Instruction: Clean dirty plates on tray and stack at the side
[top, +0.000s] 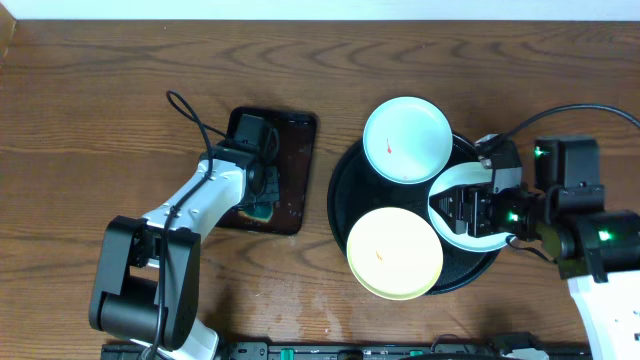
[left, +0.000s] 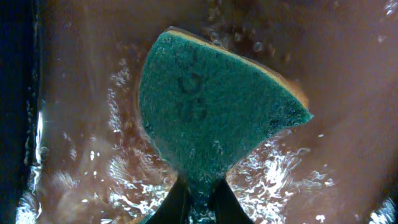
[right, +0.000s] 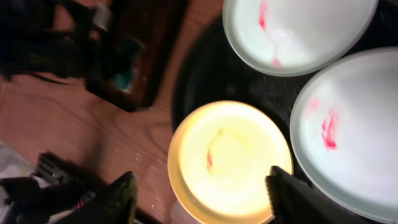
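Three plates lie on the round black tray (top: 345, 185). A pale mint plate (top: 405, 138) with a red smear is at the back. A pale yellow plate (top: 393, 252) with a small smear is at the front and overhangs the rim. A white plate (top: 452, 185) is partly hidden under my right gripper (top: 462, 212), which is open above it. In the right wrist view the open fingers (right: 202, 196) straddle the yellow plate (right: 230, 158); the smeared white plate (right: 348, 134) and mint plate (right: 298, 31) lie beyond. My left gripper (left: 200, 202) is shut on a green sponge (left: 211, 112).
A rectangular black tray (top: 290, 165) holding wet liquid (left: 93, 162) sits left of the round tray; the left gripper and sponge are over it. Cables loop above the wood table along my two arms.
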